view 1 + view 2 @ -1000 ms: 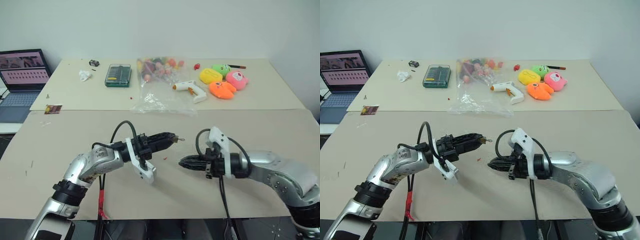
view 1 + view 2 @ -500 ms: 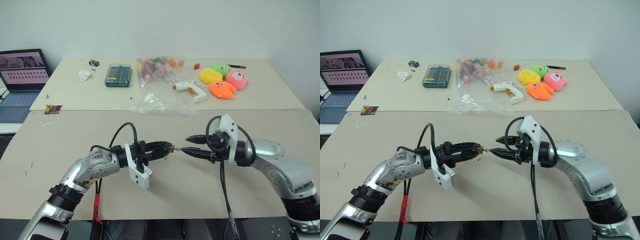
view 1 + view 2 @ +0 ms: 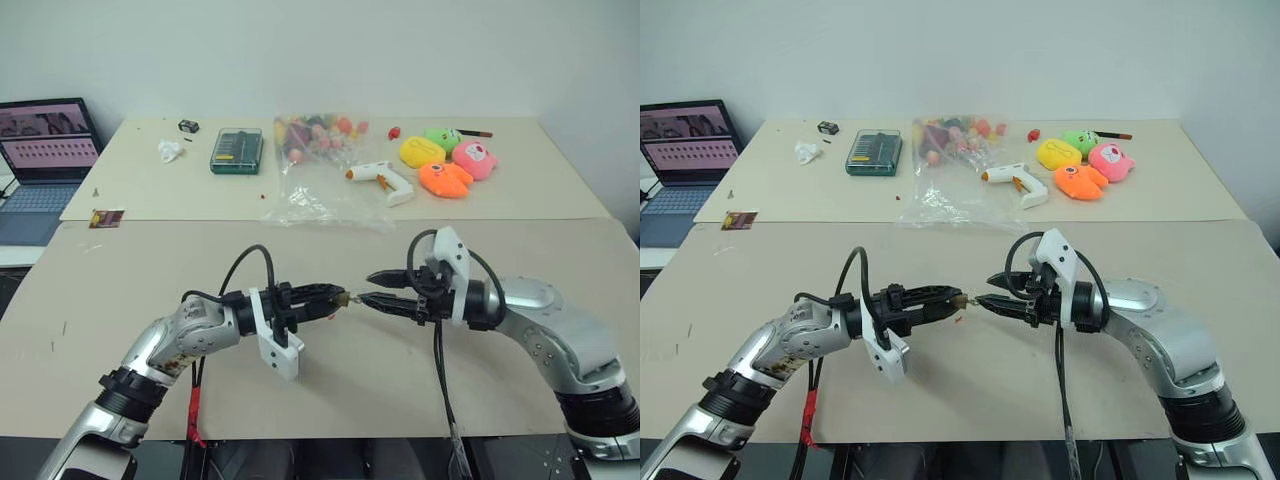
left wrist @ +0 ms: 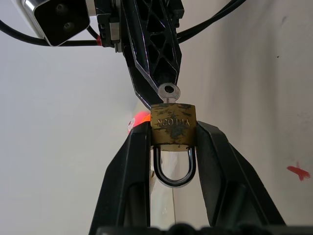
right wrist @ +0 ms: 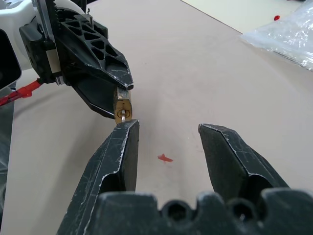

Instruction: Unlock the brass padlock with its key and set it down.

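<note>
Two beige tables (image 3: 120,290) are seen under a plain white wall. At the upper left of the frame a laptop (image 3: 42,150) is open. Along the top of the far table a green tool case (image 3: 236,150), a clear bag of small toys (image 3: 318,165), a white glue gun (image 3: 382,180) and some soft bright toys (image 3: 447,160) are laid out.

Near the middle of the frame, above the near table, the two arms are brought tip to tip. The brass padlock (image 4: 173,124) is pinched by the left gripper (image 3: 335,297), one finger pressed on each side of its body. Its silver loop is seen closed, pointing back between the fingers. The key (image 4: 168,92) is stuck in the lock's outer end, with only its round head showing. The lock is held up in the air and is not set on the table.

The right gripper (image 5: 168,142) is held spread apart, with nothing in it. One of its fingers is just beside the key.

The key head is very small, so it could easily be missed or only nicked when the fingers are closed. If it is pushed sideways, the lock could be twisted out of the pinch and dropped. If the key is pulled out and not turned, the lock would likely be left locked.
</note>
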